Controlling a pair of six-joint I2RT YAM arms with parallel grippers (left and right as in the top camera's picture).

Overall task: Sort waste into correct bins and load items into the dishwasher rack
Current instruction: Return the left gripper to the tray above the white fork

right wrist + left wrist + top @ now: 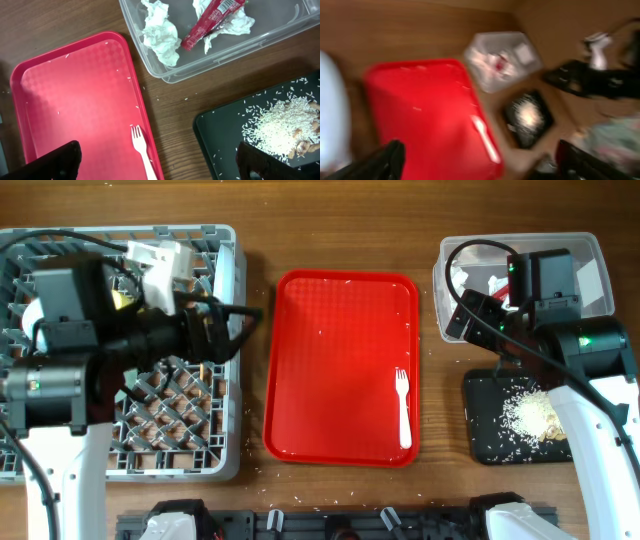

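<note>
The grey dishwasher rack [150,430] fills the left of the table, and my left gripper [232,325] hovers over its right side. In the blurred left wrist view its jaws [480,170] stand wide open and empty, beside the red tray [420,110]. A white fork [402,410] lies on that tray's right side. The clear tub [280,20] holds crumpled tissue [162,32] and a red sachet [210,20]. Rice [280,132] is heaped on the black tray [220,135]. My right gripper [160,165] is open and empty, high between fork [142,150] and black tray.
Stray rice grains dot the red tray [340,365] and the wood around it. A pale blue blurred shape [330,110] sits at the left edge of the left wrist view. The right arm [590,350] and its cables cross over the clear tub [595,260].
</note>
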